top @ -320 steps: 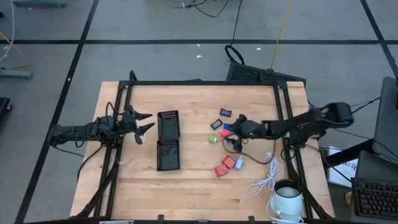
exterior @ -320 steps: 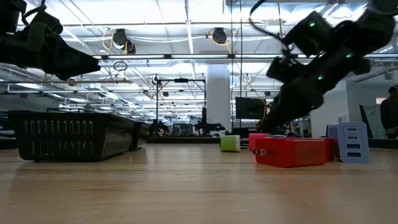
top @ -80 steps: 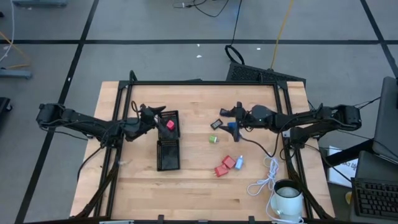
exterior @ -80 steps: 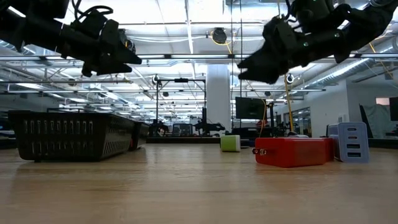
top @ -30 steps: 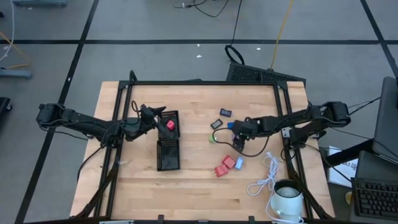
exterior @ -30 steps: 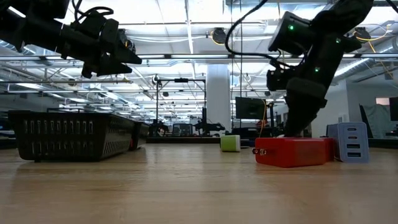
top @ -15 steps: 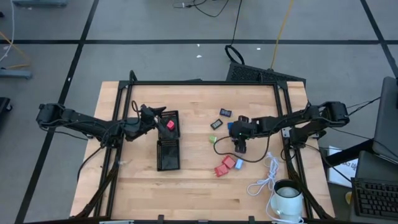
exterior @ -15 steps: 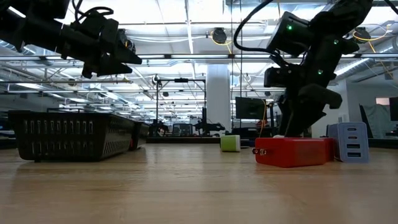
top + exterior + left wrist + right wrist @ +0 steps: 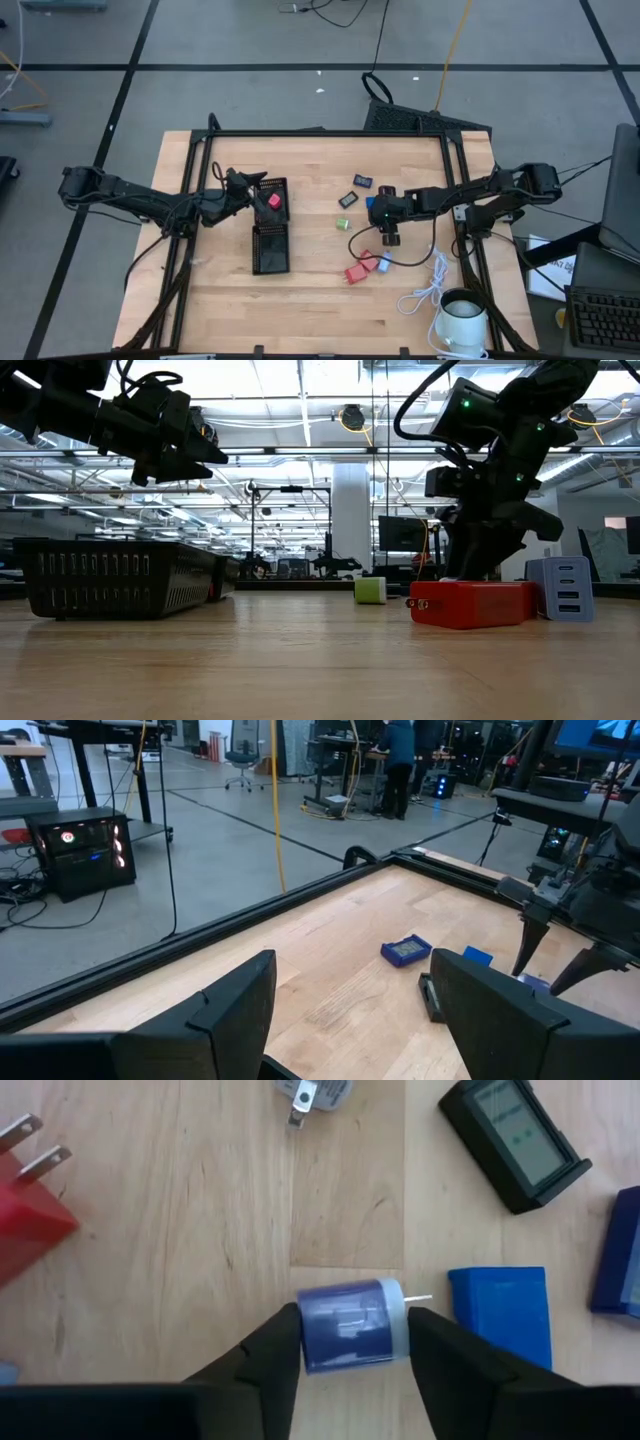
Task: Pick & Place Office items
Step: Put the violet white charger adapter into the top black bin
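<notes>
Small office pieces lie on the table's right half: a red plug block (image 9: 357,272), a light-blue piece (image 9: 383,263), a green one (image 9: 343,224), a black one (image 9: 347,199) and blue ones (image 9: 363,181). A red piece (image 9: 272,200) lies in the black tray (image 9: 270,245). My right gripper (image 9: 388,237) points down, shut on a purple cylinder piece (image 9: 345,1328). My left gripper (image 9: 255,181) hovers open and empty above the tray's far end. My right gripper pinches the purple cylinder between its two fingers, one on the dark end (image 9: 303,1330) and one on the white capped end (image 9: 402,1320). The fingers come from above, pointing down. The cylinder lies level; I cannot tell whether it still rests on the table.
A blue block (image 9: 500,1315) and a black piece (image 9: 515,1145) lie close beside the held cylinder. The red plug (image 9: 470,603) stands just toward the near edge. A white coiled cable (image 9: 425,285) and a white mug (image 9: 462,318) sit at the near right corner.
My right gripper has moved a little toward the table's near edge and gone down toward the table, just behind the red plug in the low view. Its loose black cable has swung toward the near edge.
</notes>
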`<state>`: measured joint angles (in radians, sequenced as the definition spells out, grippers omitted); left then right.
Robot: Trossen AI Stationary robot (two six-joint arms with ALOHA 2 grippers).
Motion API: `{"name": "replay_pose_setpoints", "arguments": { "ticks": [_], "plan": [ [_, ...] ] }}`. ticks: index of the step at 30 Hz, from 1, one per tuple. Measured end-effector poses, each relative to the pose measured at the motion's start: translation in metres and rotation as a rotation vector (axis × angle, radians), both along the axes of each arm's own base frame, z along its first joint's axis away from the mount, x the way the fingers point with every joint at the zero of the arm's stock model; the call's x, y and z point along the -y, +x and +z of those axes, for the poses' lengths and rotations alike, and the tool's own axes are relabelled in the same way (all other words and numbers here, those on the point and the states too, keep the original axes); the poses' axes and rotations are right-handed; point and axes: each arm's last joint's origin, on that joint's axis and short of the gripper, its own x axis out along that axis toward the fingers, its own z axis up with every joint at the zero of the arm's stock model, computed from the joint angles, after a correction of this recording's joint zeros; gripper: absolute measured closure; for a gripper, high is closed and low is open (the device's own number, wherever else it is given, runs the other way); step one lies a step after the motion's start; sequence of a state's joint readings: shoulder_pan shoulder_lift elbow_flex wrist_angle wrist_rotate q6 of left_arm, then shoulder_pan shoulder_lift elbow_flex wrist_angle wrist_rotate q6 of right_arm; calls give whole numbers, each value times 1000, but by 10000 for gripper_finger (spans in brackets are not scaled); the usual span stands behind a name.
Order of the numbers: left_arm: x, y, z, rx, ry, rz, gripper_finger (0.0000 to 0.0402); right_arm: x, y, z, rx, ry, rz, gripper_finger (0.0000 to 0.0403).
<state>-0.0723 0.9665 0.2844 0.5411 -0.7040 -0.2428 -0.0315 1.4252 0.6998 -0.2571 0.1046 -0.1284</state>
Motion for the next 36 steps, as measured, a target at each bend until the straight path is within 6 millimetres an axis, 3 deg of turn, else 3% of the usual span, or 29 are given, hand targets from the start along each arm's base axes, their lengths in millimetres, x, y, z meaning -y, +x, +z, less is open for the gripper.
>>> {"name": "replay_pose_setpoints", "arguments": {
  "ticks": [9,15,20,25,30,36],
  "plan": [
    [0,0,0,0,0,0,133,0,0,7,27,-12,9,260],
    [0,0,0,23,-27,3,133,2,2,39,205,-94,15,260],
    [-2,3,0,172,-222,-10,133,2,12,70,488,-187,76,260],
    [-2,14,0,341,-440,-152,133,2,26,87,746,-297,162,260],
    [1,28,-1,441,-491,-262,133,0,38,89,894,-321,237,260],
    [4,63,4,373,-503,-338,133,0,45,86,944,-327,228,260]
  ]
}}
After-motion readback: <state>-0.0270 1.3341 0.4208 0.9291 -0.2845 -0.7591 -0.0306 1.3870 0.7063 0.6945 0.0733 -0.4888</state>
